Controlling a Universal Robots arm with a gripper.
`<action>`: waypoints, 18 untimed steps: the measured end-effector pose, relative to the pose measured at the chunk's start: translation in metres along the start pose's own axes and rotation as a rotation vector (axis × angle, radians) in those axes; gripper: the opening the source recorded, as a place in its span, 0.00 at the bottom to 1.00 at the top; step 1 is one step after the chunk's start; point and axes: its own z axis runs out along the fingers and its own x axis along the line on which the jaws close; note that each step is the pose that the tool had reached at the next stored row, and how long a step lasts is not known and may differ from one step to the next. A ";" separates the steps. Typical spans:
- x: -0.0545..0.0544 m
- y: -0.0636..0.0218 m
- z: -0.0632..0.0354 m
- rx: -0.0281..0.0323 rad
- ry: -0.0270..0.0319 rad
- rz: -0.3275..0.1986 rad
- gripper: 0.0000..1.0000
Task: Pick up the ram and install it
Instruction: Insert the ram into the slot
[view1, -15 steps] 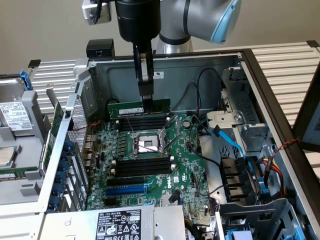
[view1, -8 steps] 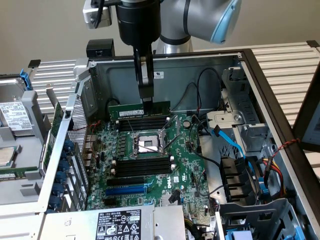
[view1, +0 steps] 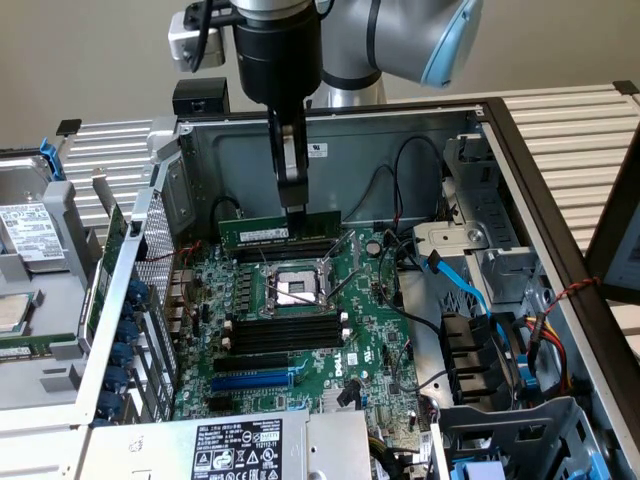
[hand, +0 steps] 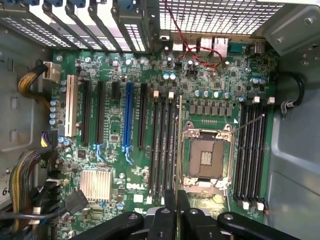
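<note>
Green ram (view1: 262, 231) (white label) on edge, level

Motherboard (view1: 370, 330) inside the case (view1: 400, 130)
CPU socket (view1: 290, 288) between two memory-slot banks (view1: 275, 335) (the ram (view1: 255, 232) upright at the farther one).

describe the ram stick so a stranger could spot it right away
Inside the open computer case, find the green motherboard and its square socket. Beside the socket, the gripper holds the ram on edge: a long thin green stick with a white label, unlike the black slots nearby.
</note>
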 end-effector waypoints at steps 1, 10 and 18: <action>0.000 0.0001 0.0017 0.0001 0.0006 0.000 0.13; 0.006 0.0016 0.0277 -0.0006 0.0100 0.015 0.13; 0.008 0.0018 0.0336 -0.0010 0.0198 0.030 0.13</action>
